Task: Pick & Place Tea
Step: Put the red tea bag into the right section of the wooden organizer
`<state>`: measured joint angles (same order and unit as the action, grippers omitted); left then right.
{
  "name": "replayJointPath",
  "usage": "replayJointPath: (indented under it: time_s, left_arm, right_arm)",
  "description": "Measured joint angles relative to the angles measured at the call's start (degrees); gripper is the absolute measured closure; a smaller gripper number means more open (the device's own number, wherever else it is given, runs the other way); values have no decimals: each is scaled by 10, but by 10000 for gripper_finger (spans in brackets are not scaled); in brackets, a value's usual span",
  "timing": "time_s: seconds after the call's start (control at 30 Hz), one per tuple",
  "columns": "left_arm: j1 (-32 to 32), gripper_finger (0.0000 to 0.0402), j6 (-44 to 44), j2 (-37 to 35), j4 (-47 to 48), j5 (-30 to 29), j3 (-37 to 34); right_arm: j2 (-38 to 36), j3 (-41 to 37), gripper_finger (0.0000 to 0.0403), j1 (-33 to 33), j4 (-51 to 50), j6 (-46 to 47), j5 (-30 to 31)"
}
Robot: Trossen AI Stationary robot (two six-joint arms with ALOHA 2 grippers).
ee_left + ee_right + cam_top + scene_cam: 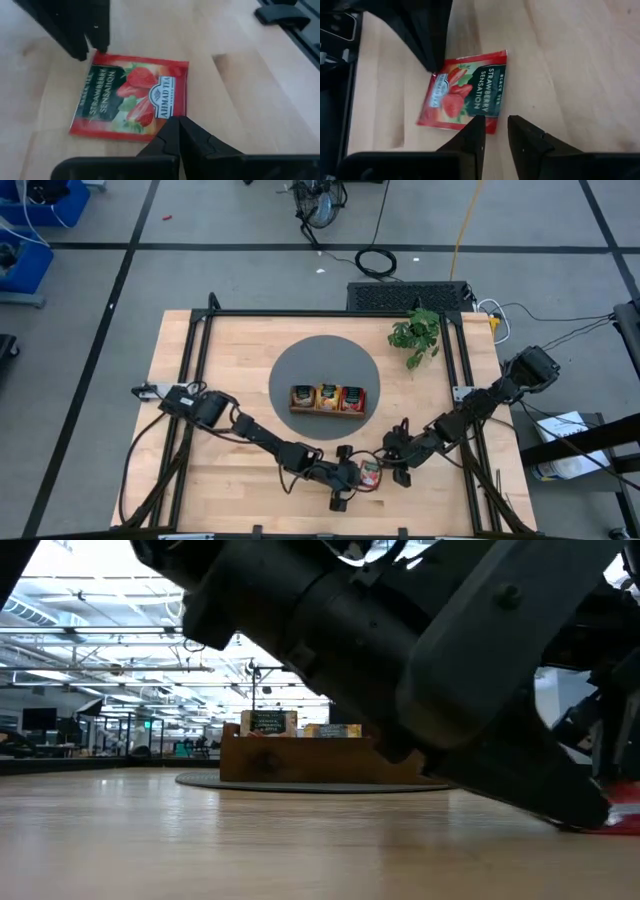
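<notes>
One red tea packet (370, 473) with a strawberry picture and a dark green label lies flat on the wood near the table's near edge. It also shows in the left wrist view (130, 97) and the right wrist view (465, 92). My left gripper (357, 475) (177, 124) is shut, its tip at the packet's left edge. My right gripper (388, 464) (495, 127) stands at the opposite edge, its fingers a narrow gap apart. Three more packets stand in the wooden tray (328, 412). My left gripper has its shut fingertips (436, 70) on the packet's edge beside the "Ahmad Tea" label (167, 107), slanting down from the table's left. The packet lies flat on the table. My right gripper has a fingertip (100, 47) at the packet's far corner; I cannot tell whether it touches.
The tray sits on a round grey mat (300, 360) at the table's middle, far side of both grippers. A green leafy plant (415, 332) stands at the far right. Black frame rails (470, 430) run along the table's sides. In the low view an arm (400, 660) fills the foreground.
</notes>
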<state>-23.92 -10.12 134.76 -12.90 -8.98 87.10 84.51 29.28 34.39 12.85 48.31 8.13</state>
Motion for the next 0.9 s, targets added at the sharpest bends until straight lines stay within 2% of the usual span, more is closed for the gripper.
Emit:
replayJointPath:
  time_s: [0.13, 0.27, 0.53, 0.7, 0.9]
  left_arm:
    - [3, 383, -10, 2, 29, 4, 14]
    - [5, 395, -15, 1, 40, 2, 15]
    - [9, 385, -25, 1, 44, 4, 15]
    - [10, 397, -25, 1, 42, 0, 15]
    - [14, 389, -22, 7, 27, -4, 15]
  right_arm:
    - [0, -7, 327, 0, 0, 18, -7]
    - [0, -17, 327, 0, 13, 37, -8]
    - [0, -62, 327, 0, 132, 51, -8]
    - [0, -77, 327, 0, 136, 72, -10]
    - [0, -82, 328, 0, 139, 76, -8]
